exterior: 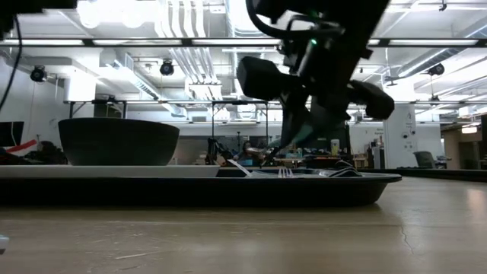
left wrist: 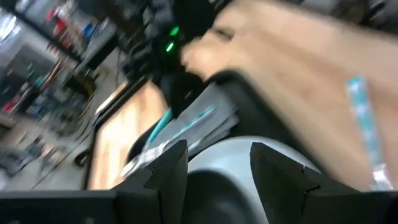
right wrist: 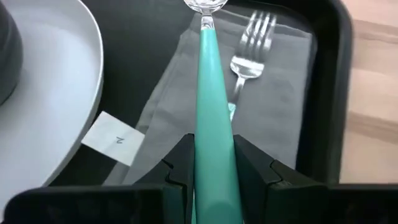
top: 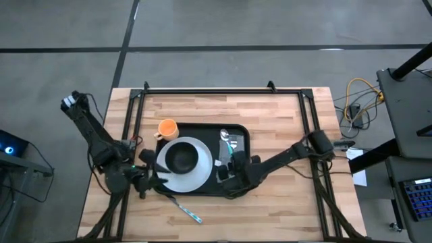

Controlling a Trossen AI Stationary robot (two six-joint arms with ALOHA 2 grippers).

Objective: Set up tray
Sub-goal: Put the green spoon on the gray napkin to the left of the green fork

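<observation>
The black tray (top: 202,133) lies mid-table. On it sit a white plate (top: 197,177) with a dark bowl (top: 181,157), an orange cup (top: 167,128) at the far left corner, and a grey napkin (right wrist: 280,93) on its right side. A fork (right wrist: 252,43) lies on the napkin. My right gripper (right wrist: 214,146) stands over the tray's near right part, shut on a teal-handled spoon (right wrist: 207,56). My left gripper (left wrist: 217,158) is open at the plate's near left rim (top: 158,179); it is well above the plate, not touching it. My right gripper pinches the spoon's teal handle (right wrist: 210,112) between its two fingers, near the handle's free end. The fingers lie along the spoon and come from the table's near side. The spoon points away over the napkin, its bowl (right wrist: 205,5) at the napkin's far edge.
A teal-handled knife (top: 187,210) lies on the bare wood near the table's near edge, in front of the tray. A small white tag (right wrist: 115,140) sits between the plate and the napkin. Black frame rails run along the table's left, right and far sides.
</observation>
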